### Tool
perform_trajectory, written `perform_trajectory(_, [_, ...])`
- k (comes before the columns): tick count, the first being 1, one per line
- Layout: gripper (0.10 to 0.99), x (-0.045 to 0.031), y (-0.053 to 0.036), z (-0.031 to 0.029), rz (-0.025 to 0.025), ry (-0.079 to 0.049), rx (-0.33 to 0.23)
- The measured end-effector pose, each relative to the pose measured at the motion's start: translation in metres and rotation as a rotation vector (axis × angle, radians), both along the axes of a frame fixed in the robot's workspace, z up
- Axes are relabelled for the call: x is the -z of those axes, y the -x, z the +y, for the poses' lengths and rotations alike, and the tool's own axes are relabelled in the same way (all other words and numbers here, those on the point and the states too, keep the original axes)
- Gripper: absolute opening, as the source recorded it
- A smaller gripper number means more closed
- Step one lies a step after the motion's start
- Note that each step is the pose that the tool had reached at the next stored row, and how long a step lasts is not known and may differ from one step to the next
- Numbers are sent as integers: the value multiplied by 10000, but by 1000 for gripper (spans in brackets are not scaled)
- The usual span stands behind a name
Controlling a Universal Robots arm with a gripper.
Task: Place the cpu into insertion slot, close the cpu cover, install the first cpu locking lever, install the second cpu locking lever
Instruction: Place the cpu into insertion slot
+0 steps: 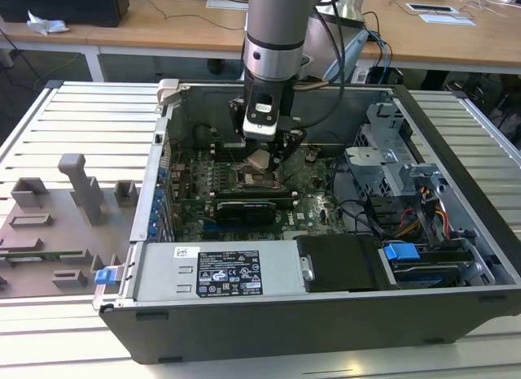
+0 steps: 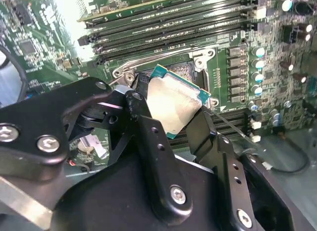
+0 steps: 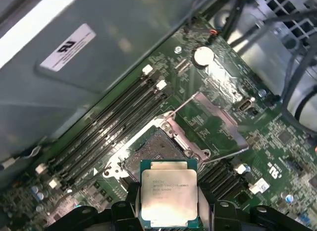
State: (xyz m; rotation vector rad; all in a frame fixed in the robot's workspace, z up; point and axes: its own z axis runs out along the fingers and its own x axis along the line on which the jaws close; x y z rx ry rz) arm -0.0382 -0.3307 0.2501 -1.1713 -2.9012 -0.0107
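We are looking into an open computer case lying on a slatted surface, with the arm reaching down into its middle. The hand is closing its two black fingers on opposite edges of the cpu, opened only as wide as the chip itself. In both wrist views the chip's pale metal top is facing up, with its green border showing between the fingers.

The cpu is hanging tilted just above the insertion slot, with one corner reaching over the slot's dark square opening. We cannot tell whether any edge is touching the slot's frame. The cpu cover is standing swung up at the slot's side, away from the memory slots, leaving the opening uncovered.

Room is tight on one side. The long memory slots are running right beside one edge of the insertion slot, and the case wall is rising beyond them. In the exterior view, the power supply box is sitting well apart from the hand, along the near wall.
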Motion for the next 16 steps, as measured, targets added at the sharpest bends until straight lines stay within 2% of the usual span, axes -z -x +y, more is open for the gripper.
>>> perform_trajectory(9, [545,12,0,0,0,16,1720])
perform_trajectory(11, [545,16,0,0,0,23,2345])
perform_trajectory(16, [545,21,0,0,-1,39,3110])
